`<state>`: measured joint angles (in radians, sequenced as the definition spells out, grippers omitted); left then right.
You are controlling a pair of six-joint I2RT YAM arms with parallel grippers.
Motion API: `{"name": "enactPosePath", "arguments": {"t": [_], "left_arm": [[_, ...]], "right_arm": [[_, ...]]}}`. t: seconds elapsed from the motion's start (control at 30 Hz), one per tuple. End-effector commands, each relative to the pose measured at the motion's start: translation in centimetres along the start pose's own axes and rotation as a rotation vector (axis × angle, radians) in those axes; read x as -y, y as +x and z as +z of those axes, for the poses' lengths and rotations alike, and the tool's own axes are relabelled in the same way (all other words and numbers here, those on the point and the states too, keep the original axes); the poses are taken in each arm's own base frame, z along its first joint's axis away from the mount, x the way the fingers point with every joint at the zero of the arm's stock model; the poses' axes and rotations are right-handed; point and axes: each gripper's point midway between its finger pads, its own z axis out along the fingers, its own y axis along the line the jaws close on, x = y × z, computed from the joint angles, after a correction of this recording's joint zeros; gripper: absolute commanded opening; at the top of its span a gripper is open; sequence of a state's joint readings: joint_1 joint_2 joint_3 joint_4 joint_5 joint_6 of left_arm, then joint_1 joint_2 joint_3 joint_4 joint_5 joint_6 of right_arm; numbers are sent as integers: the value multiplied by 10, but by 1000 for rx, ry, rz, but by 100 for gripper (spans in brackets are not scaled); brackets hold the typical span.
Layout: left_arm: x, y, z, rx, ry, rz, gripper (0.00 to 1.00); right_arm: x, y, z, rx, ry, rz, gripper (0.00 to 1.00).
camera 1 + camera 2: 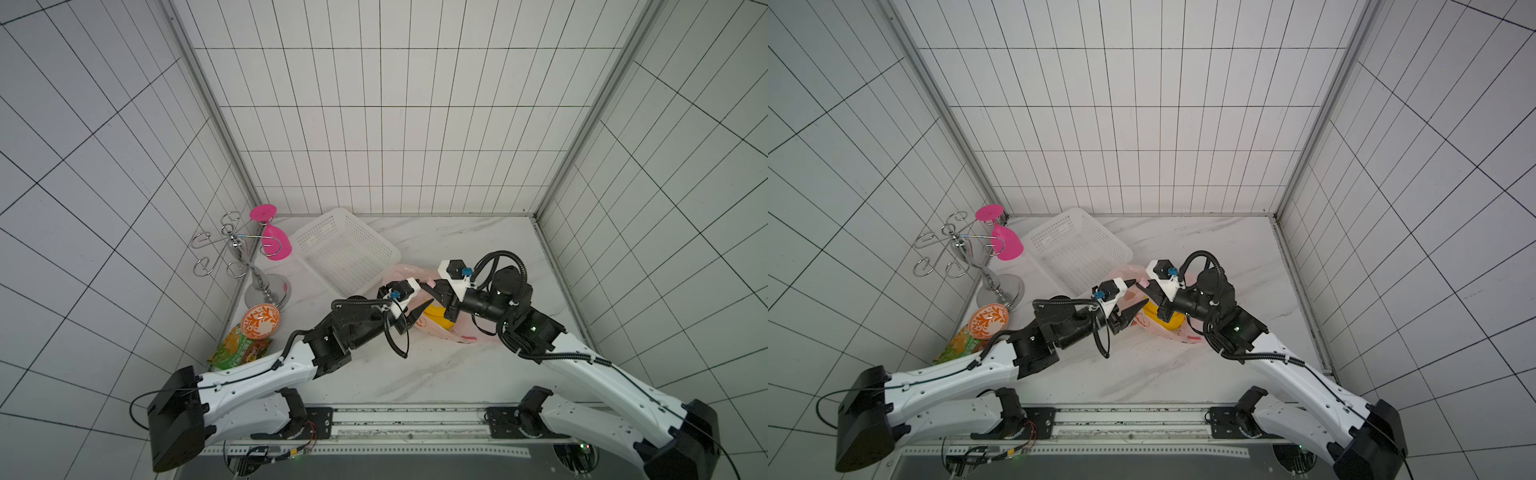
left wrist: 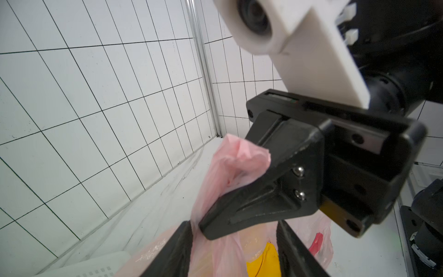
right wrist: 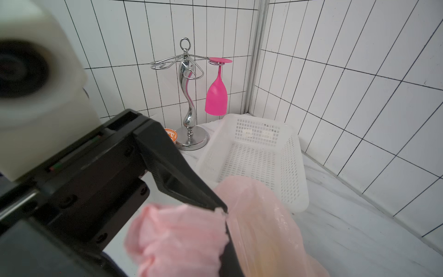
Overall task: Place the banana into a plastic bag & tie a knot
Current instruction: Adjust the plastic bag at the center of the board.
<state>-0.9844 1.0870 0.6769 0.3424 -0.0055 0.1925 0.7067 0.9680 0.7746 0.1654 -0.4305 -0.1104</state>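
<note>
Pale-pink translucent plastic bag [image 2: 230, 167] is being pinched at its bunched handle by the right gripper [image 3: 224, 215]; the left gripper [image 1: 1142, 291], jaws spread, is straddling it.

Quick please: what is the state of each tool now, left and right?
Left tool: open, with the plastic bag between its fingers, not clamped.
Right tool: closed, holding the bunched handle of the plastic bag.

Both top views look steeply down on the whole worktop [image 1: 436, 374]; wrist views, close in, share the plastic bag [image 2: 230, 172].
</note>
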Motion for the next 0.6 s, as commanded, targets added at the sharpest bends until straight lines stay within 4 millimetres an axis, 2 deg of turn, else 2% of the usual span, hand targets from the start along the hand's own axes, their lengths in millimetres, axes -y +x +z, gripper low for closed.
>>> {"name": "enactPosePath", "arguments": {"t": [0.0, 0.23, 0.5, 0.57], "left_arm": [[-3, -3, 1, 17, -7, 49, 56], [-17, -8, 10, 31, -82, 47, 53], [-19, -17, 23, 70, -91, 31, 41], [-24, -20, 23, 84, -122, 19, 39]], "right_arm": [[-4, -76, -18, 152, -17, -54, 0], [-8, -71, -16, 134, -42, -41, 0], [-12, -69, -16, 126, -63, -28, 0], [-12, -67, -15, 117, -68, -22, 0]]}}
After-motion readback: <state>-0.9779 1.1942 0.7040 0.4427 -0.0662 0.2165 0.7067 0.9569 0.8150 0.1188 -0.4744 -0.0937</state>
